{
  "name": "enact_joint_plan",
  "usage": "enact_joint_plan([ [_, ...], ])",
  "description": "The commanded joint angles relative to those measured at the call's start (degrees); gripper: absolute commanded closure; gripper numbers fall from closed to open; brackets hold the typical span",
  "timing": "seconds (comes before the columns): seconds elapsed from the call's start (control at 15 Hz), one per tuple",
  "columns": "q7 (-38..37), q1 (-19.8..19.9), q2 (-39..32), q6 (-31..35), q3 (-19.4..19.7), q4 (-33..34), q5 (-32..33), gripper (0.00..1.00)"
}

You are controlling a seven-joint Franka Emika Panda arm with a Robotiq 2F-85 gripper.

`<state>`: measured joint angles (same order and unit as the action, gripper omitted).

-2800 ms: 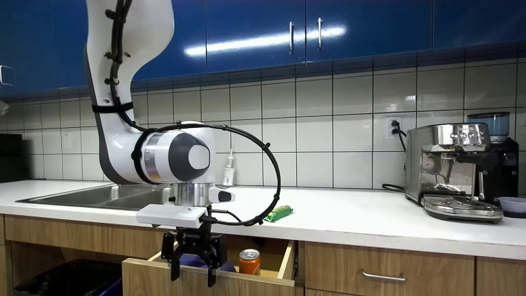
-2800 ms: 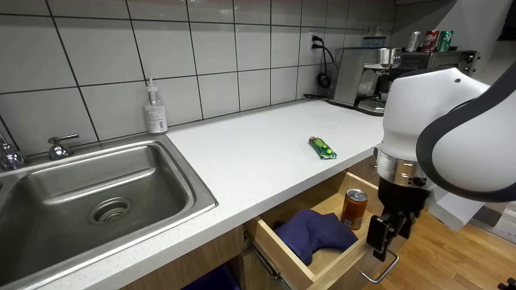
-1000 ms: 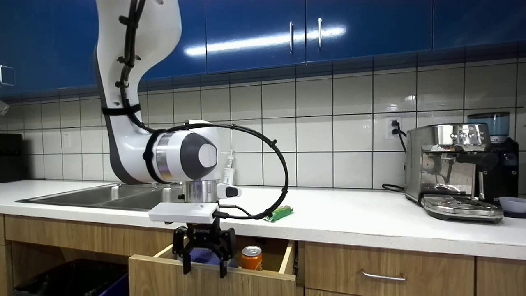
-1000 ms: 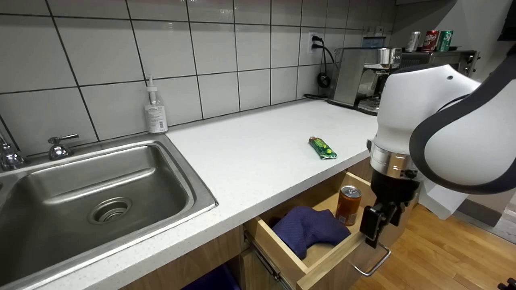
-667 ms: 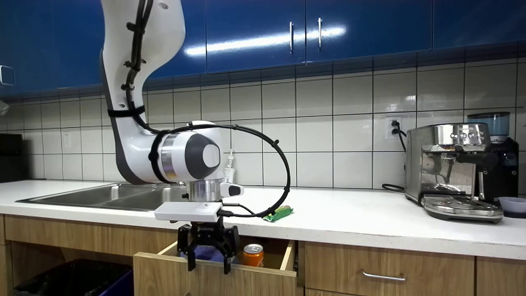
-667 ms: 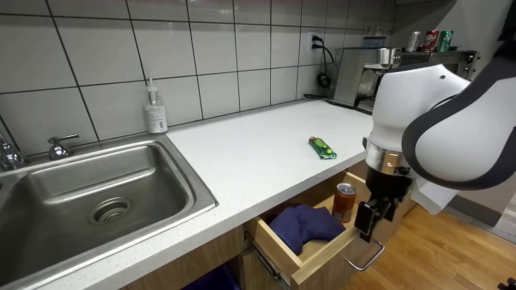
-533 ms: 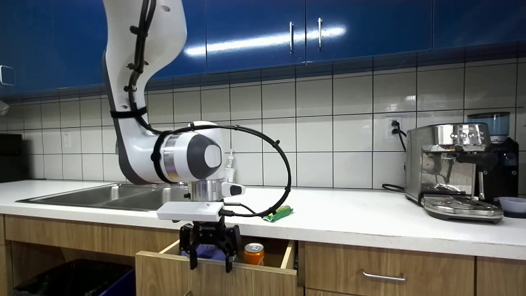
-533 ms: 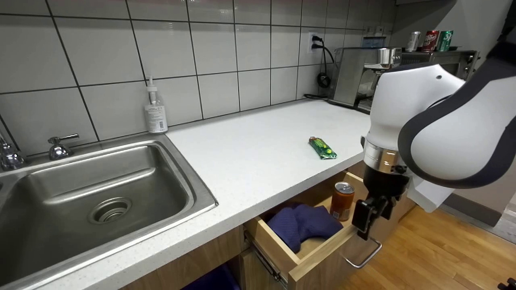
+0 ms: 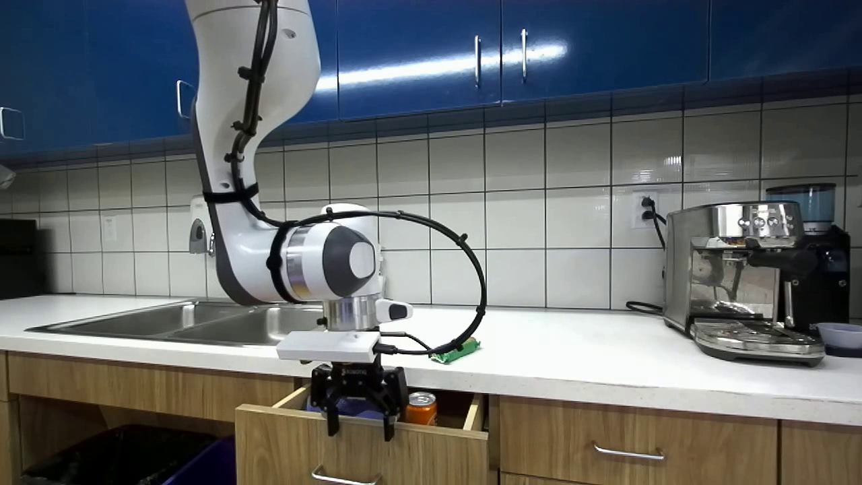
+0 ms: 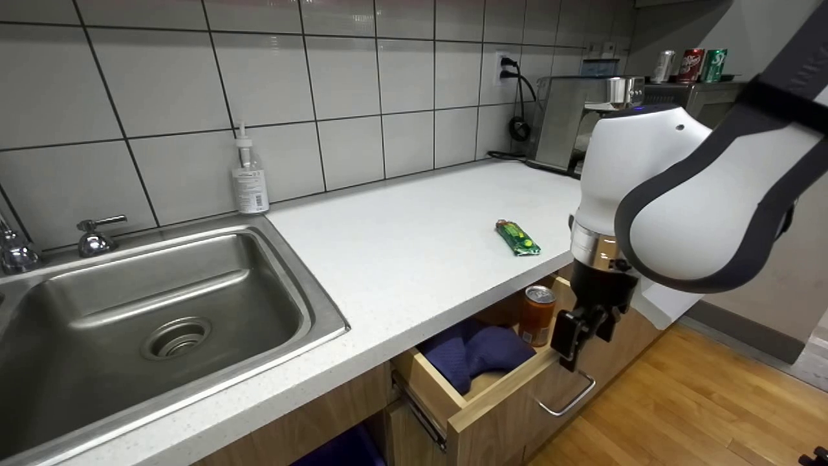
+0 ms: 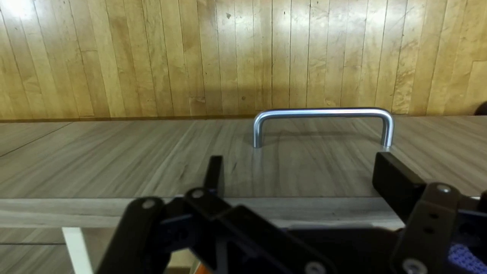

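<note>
The white tiled wall (image 9: 512, 222) spans the back in both exterior views, with blue cabinets (image 9: 417, 54) above it, and a plank floor (image 10: 673, 395) spreads below, in front of the wooden base units (image 9: 572, 431). The pale counter (image 10: 414, 252) follows the wall, its front edge passing over the drawer (image 9: 431, 465); the drawer stands pulled out, so its front panel (image 10: 498, 421) sits apart from that edge and the opening between them gives way in from above. The steel sink (image 10: 323, 312) is set into the counter toward one side, the coffee machine (image 9: 734, 283) stands well apart toward the other, and a long stretch of counter runs between. A purple bin (image 9: 212, 465) occupies the open bay beside the drawer. The gripper (image 9: 361, 434) points straight down at the top of the front panel, its fingers (image 9: 333, 424) spread apart; in the wrist view their tips overlap the panel's outer face just past the top rim, and whether they touch it cannot be told. A rumpled purple cloth (image 10: 482, 353) lies in the drawer, nearer the side wall by the sink. Lower on the panel, the metal handle (image 11: 323, 112) appears mostly between the fingers. A soap bottle (image 10: 251, 188) stands at the sink's back corner. The orange can (image 10: 537, 317) stands upright in the drawer just beside the cloth, and a green packet (image 10: 517, 237) lies on the counter near its front edge
</note>
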<state>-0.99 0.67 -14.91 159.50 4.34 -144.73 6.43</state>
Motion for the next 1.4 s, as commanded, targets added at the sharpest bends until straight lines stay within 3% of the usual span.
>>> enact_joint_plan([
  [0.0, 1.0, 0.9, -2.2, 0.6, 0.5, 3.4, 0.0, 0.00],
  [1.33, 5.6, 3.6, -7.4, -1.1, -0.7, 13.7, -2.4, 0.00],
])
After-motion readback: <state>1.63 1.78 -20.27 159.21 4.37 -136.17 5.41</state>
